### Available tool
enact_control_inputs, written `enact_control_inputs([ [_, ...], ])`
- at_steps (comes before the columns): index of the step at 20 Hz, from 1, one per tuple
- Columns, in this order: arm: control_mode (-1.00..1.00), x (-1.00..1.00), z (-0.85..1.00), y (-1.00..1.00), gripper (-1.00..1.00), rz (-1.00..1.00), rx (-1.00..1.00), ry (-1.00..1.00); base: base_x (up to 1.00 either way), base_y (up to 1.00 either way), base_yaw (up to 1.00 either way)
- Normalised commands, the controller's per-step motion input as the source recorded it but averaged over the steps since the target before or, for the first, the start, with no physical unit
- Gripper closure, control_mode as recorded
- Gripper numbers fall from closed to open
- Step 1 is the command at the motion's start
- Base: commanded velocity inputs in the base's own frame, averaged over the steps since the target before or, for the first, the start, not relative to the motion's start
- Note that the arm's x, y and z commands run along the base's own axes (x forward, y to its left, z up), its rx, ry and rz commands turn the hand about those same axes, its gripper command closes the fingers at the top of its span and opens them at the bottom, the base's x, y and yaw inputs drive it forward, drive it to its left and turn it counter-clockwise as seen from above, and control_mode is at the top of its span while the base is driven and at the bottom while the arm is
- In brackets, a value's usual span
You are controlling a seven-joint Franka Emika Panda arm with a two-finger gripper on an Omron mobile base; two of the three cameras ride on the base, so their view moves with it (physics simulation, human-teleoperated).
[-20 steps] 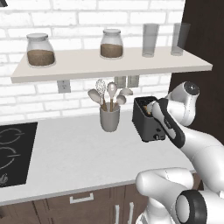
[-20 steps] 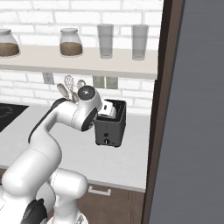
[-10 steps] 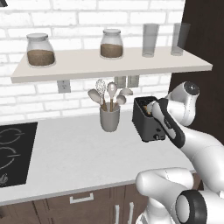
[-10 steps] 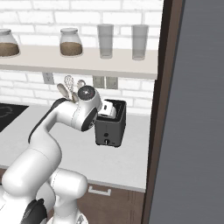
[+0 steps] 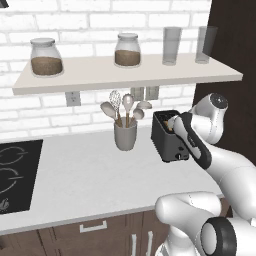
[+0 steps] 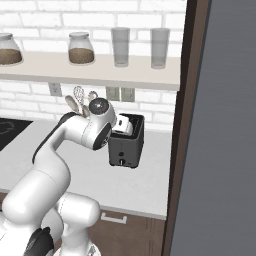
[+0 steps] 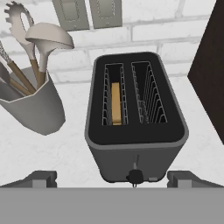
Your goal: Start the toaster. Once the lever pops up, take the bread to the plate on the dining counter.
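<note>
Black toaster stands on the white worktop, close to the brick wall, with a dark cabinet side just to its right. From the hand camera, looking down on it: two slots on top. The left slot holds the bread, seen edge-on as a thin tan strip sitting low between the wire guides. The right slot is bare wire. Lever knob sits at the bottom of its slit on the toaster's front face.

Gripper hangs above and just in front of the toaster, jaws spread to their full width with one tip either side of the toaster's front, nothing between them, touching nothing.

From the left base camera the white arm reaches in from the right, wrist bent over the toaster. Grey cup of utensils stands just left of it: whisk, ladle, spoons. Two wall switches directly behind.

Shelf above carries two lidded jars with brown contents and two empty glasses. Black hob at far left of the worktop.
</note>
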Motion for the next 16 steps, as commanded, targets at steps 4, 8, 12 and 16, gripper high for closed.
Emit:
enact_control_inputs([
  [4, -1.0, 0.0, 0.0, 0.0, -1.0, 0.0, 0.0, 0.0, 0.0, 0.0, 0.0],
  [8, -1.0, 0.0, 0.0, 0.0, -1.0, 0.0, 0.0, 0.0, 0.0, 0.0, 0.0],
  [12, -1.0, 0.0, 0.0, 0.0, -1.0, 0.0, 0.0, 0.0, 0.0, 0.0, 0.0],
  [16, -1.0, 0.0, 0.0, 0.0, -1.0, 0.0, 0.0, 0.0, 0.0, 0.0, 0.0],
])
